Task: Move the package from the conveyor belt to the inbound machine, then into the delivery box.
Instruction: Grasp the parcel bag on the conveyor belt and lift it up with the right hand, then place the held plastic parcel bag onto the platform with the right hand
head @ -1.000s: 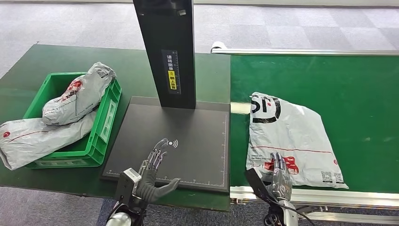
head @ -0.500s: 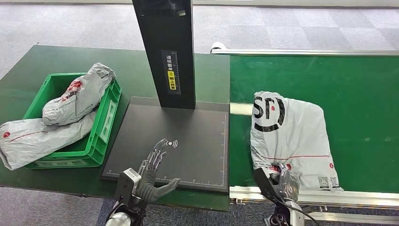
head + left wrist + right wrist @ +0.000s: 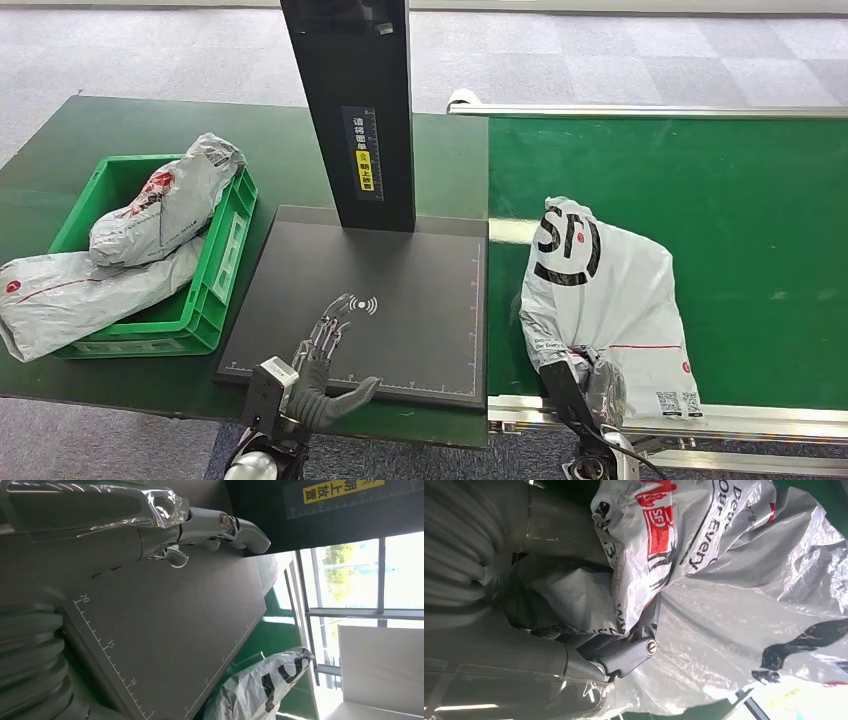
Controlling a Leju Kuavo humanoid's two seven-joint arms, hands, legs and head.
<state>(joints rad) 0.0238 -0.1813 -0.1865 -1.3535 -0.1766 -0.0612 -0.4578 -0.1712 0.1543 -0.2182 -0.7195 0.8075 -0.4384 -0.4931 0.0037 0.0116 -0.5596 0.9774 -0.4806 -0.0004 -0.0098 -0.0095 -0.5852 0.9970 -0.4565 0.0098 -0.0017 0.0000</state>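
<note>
SF courier bag [image 3: 610,290] lies at lower right on the conveyor belt [image 3: 760,200], its near corner bunched in the right hand [image 3: 597,385]; left hand [image 3: 322,370] is held open, empty. Grip should be kept firm while it is lifted clear toward the scanner plate [image 3: 400,290].

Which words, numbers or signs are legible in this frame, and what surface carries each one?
"SF" in a black ring: package on the conveyor belt, gripped by the right hand.
"Every": same package, right wrist view.
"20", "15", "10": ruler on the scanner plate.
Wireless-wave sign: plate, ahead of the left hand.
Chinese characters on yellow and black label: black column, reading "请将面单朝上放置".
Crate packages: print too small.
</note>
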